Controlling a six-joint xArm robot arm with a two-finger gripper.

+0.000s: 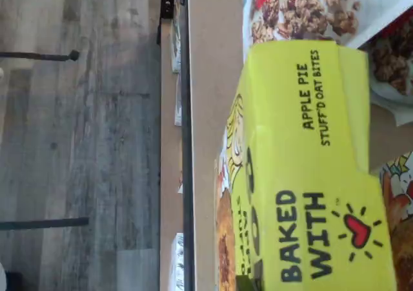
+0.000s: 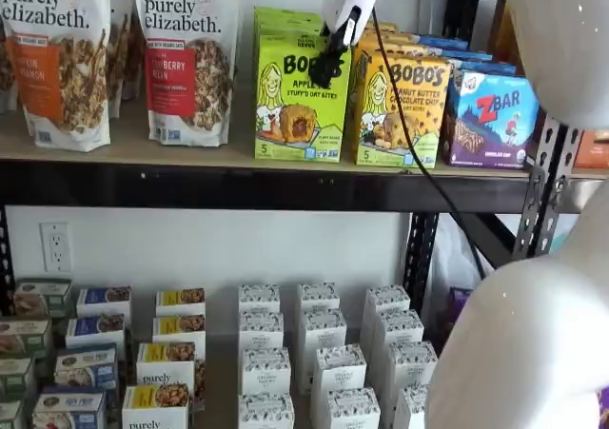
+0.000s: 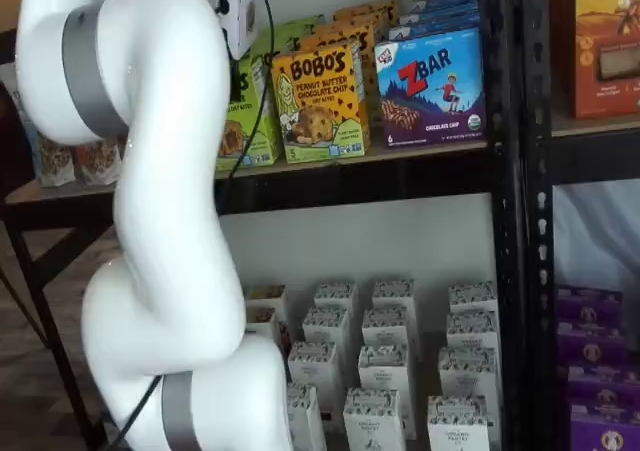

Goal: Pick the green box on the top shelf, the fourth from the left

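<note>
Item, gripper [image 2: 325, 68]: I see its black fingers [image 2: 330, 60] closed together at the top right corner of the green box [image 2: 300, 101]; whether they clamp the carton I cannot tell, since the box top hides the tips.

Item, arm: white body slants down from above in a shelf view, cable [image 2: 400, 134] trailing to the right. In the other, the arm [image 3: 150, 201] fills the left and hides the fingers and most of the box.

Item, green box: upright on the top shelf [image 2: 190, 184], directly under the fingers. The wrist view shows its top panel [image 1: 310, 175] close, turned sideways.

Item, neighbours: orange box [image 2: 400, 110] touching it on the right, ZBar box [image 2: 495, 115] beyond; granola bag [image 2: 186, 58] left. White cartons [image 2: 324, 362] fill the lower shelf.
</note>
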